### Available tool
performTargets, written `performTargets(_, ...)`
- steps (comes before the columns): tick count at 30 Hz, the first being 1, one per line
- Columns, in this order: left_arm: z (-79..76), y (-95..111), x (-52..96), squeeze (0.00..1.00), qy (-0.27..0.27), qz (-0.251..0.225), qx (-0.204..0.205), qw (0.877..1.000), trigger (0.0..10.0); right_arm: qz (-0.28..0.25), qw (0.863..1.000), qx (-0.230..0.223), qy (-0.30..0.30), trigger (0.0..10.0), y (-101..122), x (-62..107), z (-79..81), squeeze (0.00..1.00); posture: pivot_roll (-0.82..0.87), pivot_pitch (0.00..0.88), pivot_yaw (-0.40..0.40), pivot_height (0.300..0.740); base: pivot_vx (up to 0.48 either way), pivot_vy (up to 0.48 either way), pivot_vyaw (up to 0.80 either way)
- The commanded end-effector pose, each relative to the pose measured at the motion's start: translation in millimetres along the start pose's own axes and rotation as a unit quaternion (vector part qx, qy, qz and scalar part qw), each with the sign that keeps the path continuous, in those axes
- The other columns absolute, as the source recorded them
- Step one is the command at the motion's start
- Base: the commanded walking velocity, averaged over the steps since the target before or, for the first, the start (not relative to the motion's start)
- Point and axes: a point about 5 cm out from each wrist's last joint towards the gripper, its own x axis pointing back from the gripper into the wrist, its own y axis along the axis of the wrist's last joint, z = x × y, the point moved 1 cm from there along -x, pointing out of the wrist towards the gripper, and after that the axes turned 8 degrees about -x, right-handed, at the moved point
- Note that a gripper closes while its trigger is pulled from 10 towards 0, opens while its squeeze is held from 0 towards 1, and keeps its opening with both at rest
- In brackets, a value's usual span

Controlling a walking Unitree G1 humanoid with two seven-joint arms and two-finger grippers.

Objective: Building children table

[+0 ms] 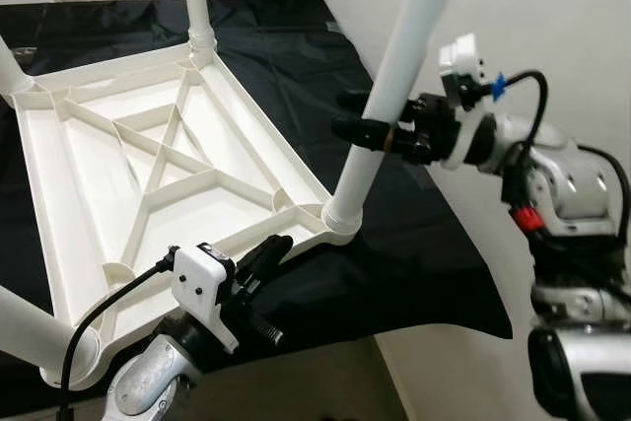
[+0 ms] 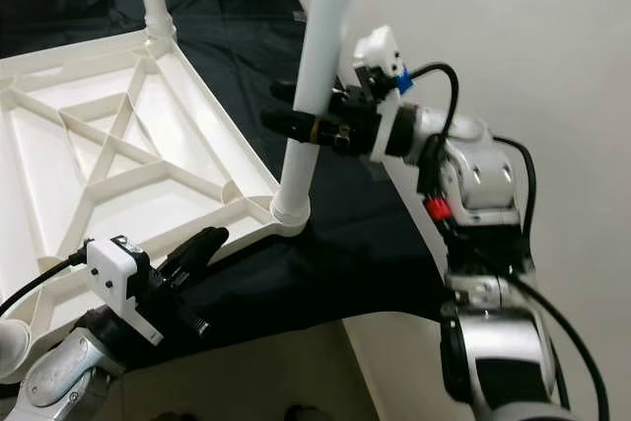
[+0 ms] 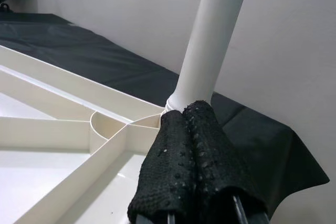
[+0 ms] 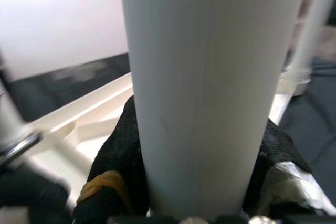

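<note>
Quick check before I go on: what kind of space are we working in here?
Probably a room in a home, used as an assembly spot. An upturned white plastic tabletop lies on a black cloth over a raised surface against a plain white wall. The right gripper holds one table leg.

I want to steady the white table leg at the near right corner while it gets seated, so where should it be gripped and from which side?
Grip the table leg around its straight round shaft, well above the corner socket, coming from the robot's right, where no ribs or other legs block. The right gripper is already shut on it there. The left gripper, fingers together, sits at the upturned tabletop edge near that socket.
</note>
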Motion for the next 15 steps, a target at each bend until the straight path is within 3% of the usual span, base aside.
performTargets(1, -0.9, -4, 2.2, 0.0, -0.005, 0.006, 0.004, 1.0, 10.0, 0.034, 0.985, -0.044, -0.162, 0.0, -41, -6.9, 0.3, 0.0, -0.03, 0.179, -0.138, 0.74, 0.0, 0.0, 0.0)
performTargets(2, -0.9, -4, 2.2, 0.0, -0.005, 0.006, 0.004, 1.0, 10.0, 0.034, 0.985, -0.044, -0.162, 0.0, -41, -6.9, 0.3, 0.0, -0.03, 0.179, -0.138, 0.74, 0.0, 0.0, 0.0)
performTargets(3, -0.1, -5, 1.8, 0.0, -0.004, 0.007, 0.005, 1.0, 10.0, 0.071, 0.95, -0.072, -0.296, 0.0, -78, -4.7, 16.4, 0.0, -0.04, 0.167, -0.139, 0.74, 0.0, 0.0, 0.0)
performTargets(4, 0.1, -6, -0.3, 0.0, -0.004, 0.006, 0.005, 1.0, 10.0, 0.095, 0.918, -0.095, -0.373, 0.0, -101, -1.0, 30.7, 0.0, -0.04, 0.159, -0.133, 0.74, 0.0, 0.0, 0.0)
performTargets(5, 0.3, -8, -2.1, 0.0, -0.004, 0.006, 0.005, 1.0, 10.0, 0.103, 0.901, -0.089, -0.413, 0.0, -108, 1.2, 37.2, 0.0, -0.04, 0.143, -0.128, 0.74, 0.0, 0.0, 0.0)
performTargets(6, 0.5, -9, -3.1, 0.0, -0.004, 0.006, 0.005, 1.0, 10.0, 0.103, 0.894, -0.072, -0.431, 0.0, -107, 0.7, 39.3, 0.0, -0.04, 0.143, -0.128, 0.74, 0.0, 0.0, 0.0)
performTargets(10, 2.5, -14, -6.1, 0.0, -0.003, 0.007, 0.007, 1.0, 10.0, 0.094, 0.912, -0.053, -0.397, 0.0, -94, -18.0, 30.9, 0.0, -0.05, 0.112, -0.131, 0.74, 0.0, 0.0, 0.0)
performTargets(13, 2.9, -15, -7.2, 0.0, -0.004, 0.007, 0.008, 1.0, 10.0, 0.095, 0.918, -0.055, -0.382, 0.0, -91, -23.5, 31.1, 0.0, -0.05, 0.106, -0.133, 0.74, 0.0, 0.0, 0.0)
performTargets(14, 2.9, -15, -7.5, 0.0, -0.003, 0.006, 0.008, 1.0, 10.0, 0.106, 0.92, -0.045, -0.374, 5.0, -90, -24.6, 31.5, 0.0, -0.05, 0.104, -0.133, 0.74, 0.0, 0.0, 0.0)
performTargets(15, 3.0, -15, -7.8, 0.0, -0.003, 0.006, 0.007, 1.0, 10.0, 0.114, 0.922, -0.037, -0.368, 5.0, -89, -25.4, 31.7, 0.0, -0.05, 0.104, -0.133, 0.74, 0.0, 0.0, 0.0)
